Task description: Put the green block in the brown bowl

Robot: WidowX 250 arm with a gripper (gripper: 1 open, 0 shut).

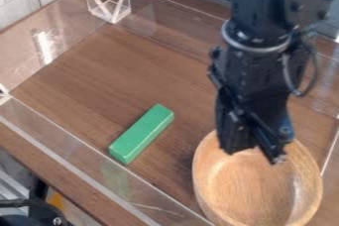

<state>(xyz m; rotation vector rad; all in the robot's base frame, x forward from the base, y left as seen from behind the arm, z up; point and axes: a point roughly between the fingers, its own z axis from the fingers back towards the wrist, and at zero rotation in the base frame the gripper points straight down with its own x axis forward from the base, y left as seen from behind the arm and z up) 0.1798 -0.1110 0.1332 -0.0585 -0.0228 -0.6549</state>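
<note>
The green block [142, 133] lies flat on the dark wooden table, left of centre and pointing diagonally. At the lower right stands the brown bowl [212, 196], a light wooden bowl with nothing visible in it. My black gripper [259, 151] hangs over the bowl's far rim, to the right of the block and apart from it. Its jaws are open with nothing between them.
Clear acrylic walls [54, 32] fence the table on the left, front and back. A small clear stand [109, 2] sits at the far left corner. Bare wood lies between the block and the back wall.
</note>
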